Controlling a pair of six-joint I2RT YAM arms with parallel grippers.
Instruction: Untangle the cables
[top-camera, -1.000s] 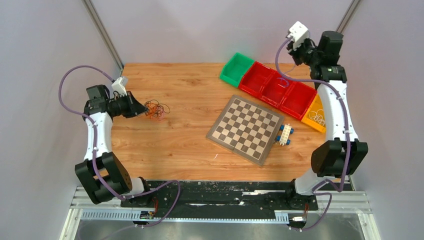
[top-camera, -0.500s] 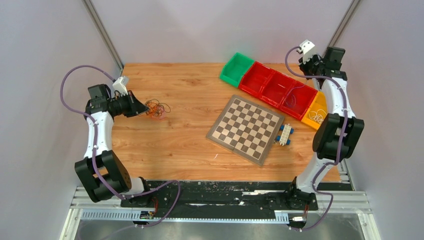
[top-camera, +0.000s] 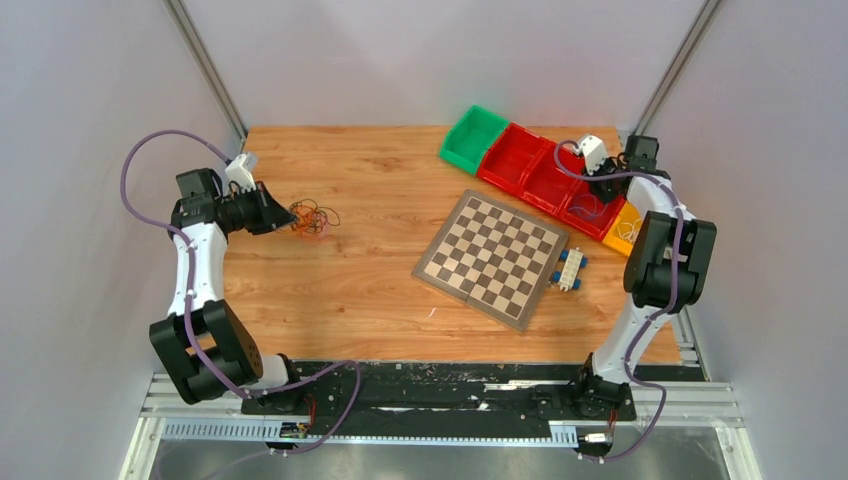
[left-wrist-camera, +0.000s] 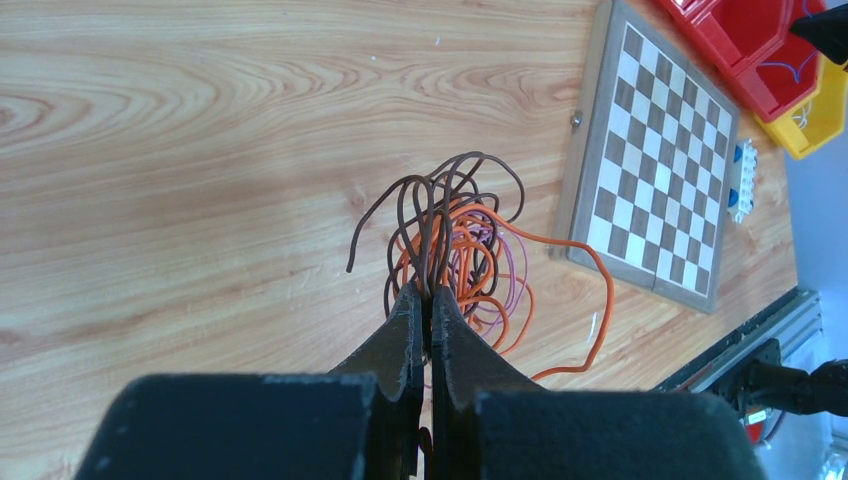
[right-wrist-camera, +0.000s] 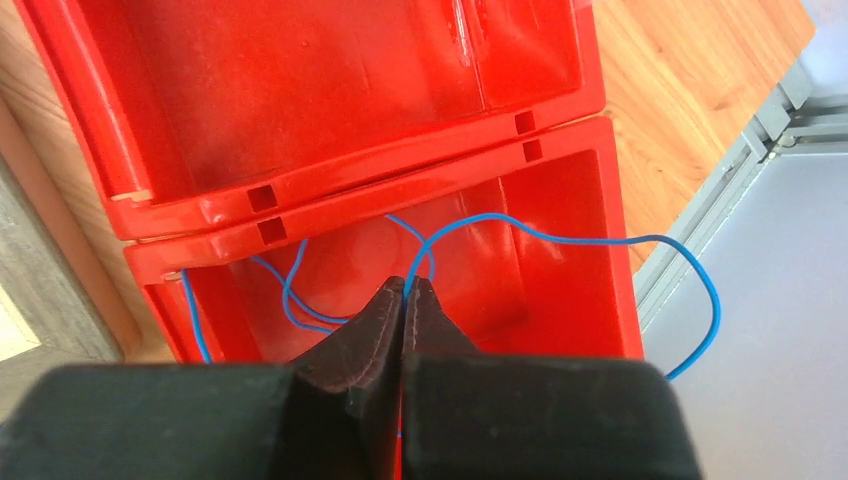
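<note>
The cables (left-wrist-camera: 455, 245) are a small tangle of thin orange, brown and purple wires on the wooden table at the left (top-camera: 312, 218). My left gripper (left-wrist-camera: 428, 292) is shut on the brown strands at the near side of the tangle; it also shows in the top view (top-camera: 284, 214). My right gripper (right-wrist-camera: 411, 286) is shut on a thin blue wire (right-wrist-camera: 560, 238) and sits low over the rightmost red bin (right-wrist-camera: 570, 290). Part of the blue wire lies in that bin and a loop hangs past its right wall. In the top view the right gripper (top-camera: 603, 190) is at the bins.
A row of bins stands at the back right: green (top-camera: 472, 137), three red (top-camera: 540, 170), yellow (top-camera: 630, 225) with thin wires in it. A chessboard (top-camera: 492, 257) lies mid-table, with a small blue-and-white block (top-camera: 570, 269) at its right edge.
My right arm has come down from high above the back right corner into the rightmost red bin, carrying the blue wire. My left gripper and the tangle have hardly moved.
</note>
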